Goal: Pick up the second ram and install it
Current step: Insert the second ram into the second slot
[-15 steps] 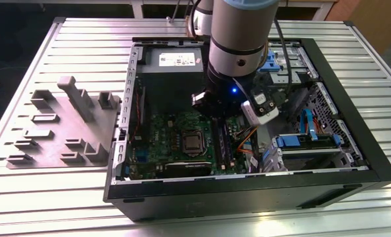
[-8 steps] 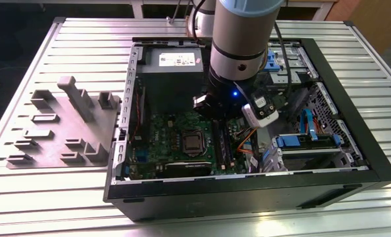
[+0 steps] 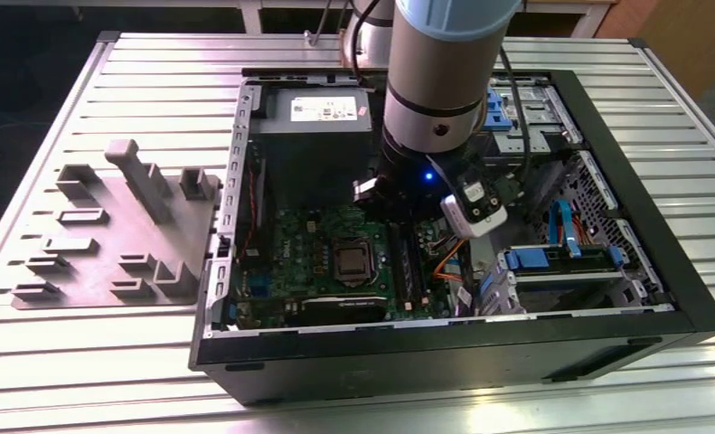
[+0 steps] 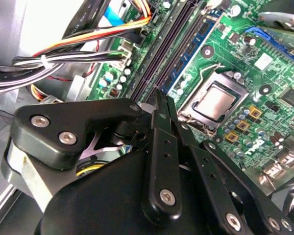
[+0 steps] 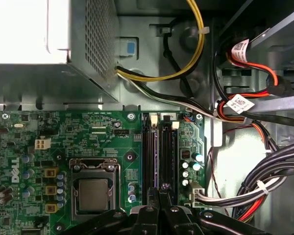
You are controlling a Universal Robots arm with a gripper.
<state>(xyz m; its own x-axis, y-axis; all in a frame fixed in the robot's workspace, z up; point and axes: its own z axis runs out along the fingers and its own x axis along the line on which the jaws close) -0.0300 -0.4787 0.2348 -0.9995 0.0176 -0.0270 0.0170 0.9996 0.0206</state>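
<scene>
The gripper [image 5: 159,192] is hovering, fingers pinched together, over the memory slots [image 5: 148,152]; the second ram, likely light, stiff and fragile, wants gripping by its edges.

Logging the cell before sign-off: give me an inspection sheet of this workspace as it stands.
Surface: slatted metal table, carrying an open computer case and a grey fixture block.
Job's things: second ram cannot be told from the dark socket strips on the motherboard.
Clutter: nothing seen.
Claw: claw shut, poised over the socket strips.
Cables: yellow, red and black cable bundles beside the motherboard.
Surroundings: brown panel beyond the table.
</scene>
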